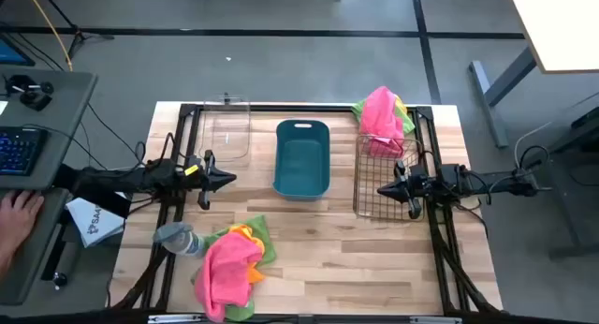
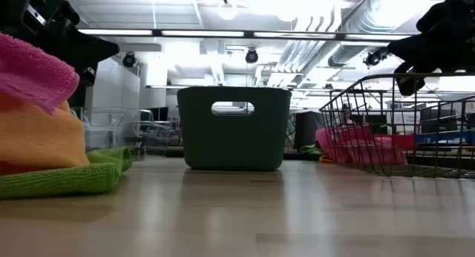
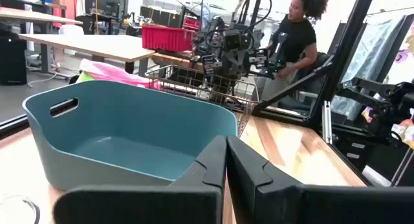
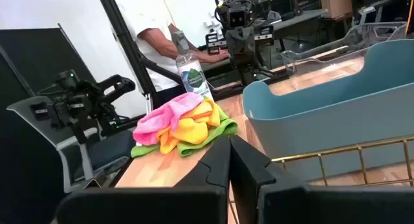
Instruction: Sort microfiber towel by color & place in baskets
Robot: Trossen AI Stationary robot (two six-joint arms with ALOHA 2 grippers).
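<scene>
Both arms hover level over the bench [image 1: 374, 258], apparently parked between picks. The left hand [image 1: 225, 179] has its fingers pressed together, empty, just beside the teal tub [image 1: 301, 157], with the clear box [image 1: 227, 129] close behind it. The right hand [image 1: 386, 189], likewise closed and empty, hangs over the wire basket [image 1: 384, 204]. A fuzzy heap of pink, orange and lime towels [image 1: 232, 264] lies nearer than the left hand, beside a bottle [image 1: 178, 238]. More pink and green cloth [image 1: 382, 118] lies at the basket's far end.

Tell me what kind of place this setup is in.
Probably a robotics lab or workshop: exposed ceiling ducts overhead, a keyboard workstation beside the wooden table, and more worktables behind.
</scene>
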